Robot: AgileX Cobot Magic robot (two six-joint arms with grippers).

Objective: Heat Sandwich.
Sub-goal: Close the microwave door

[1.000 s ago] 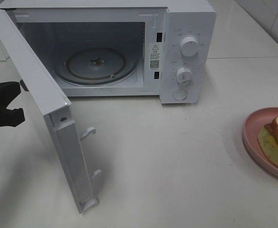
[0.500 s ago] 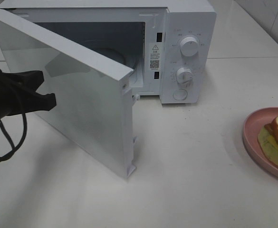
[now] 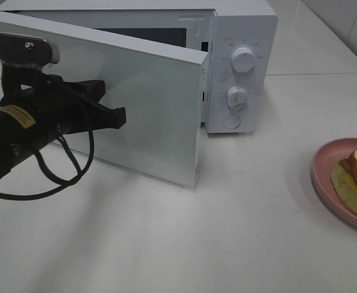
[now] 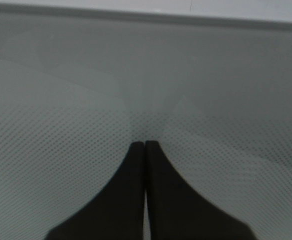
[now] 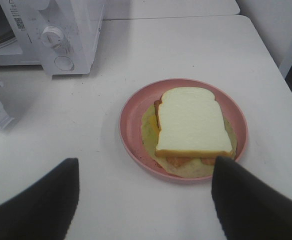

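A white table (image 3: 227,232) is seen beneath a white microwave (image 3: 239,67), its door (image 3: 141,116) partly swung. The left gripper (image 3: 114,116), jaws pressed together, is set against that door. At three o'clock, the sandwich (image 5: 193,125) is found on a pink plate (image 5: 131,125); the right gripper (image 5: 146,200) hangs above, jaws spread, empty.

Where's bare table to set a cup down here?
Bare table lies between the microwave door and the pink plate, and in front of the door. It is crowded left, where the left hand presses the door.
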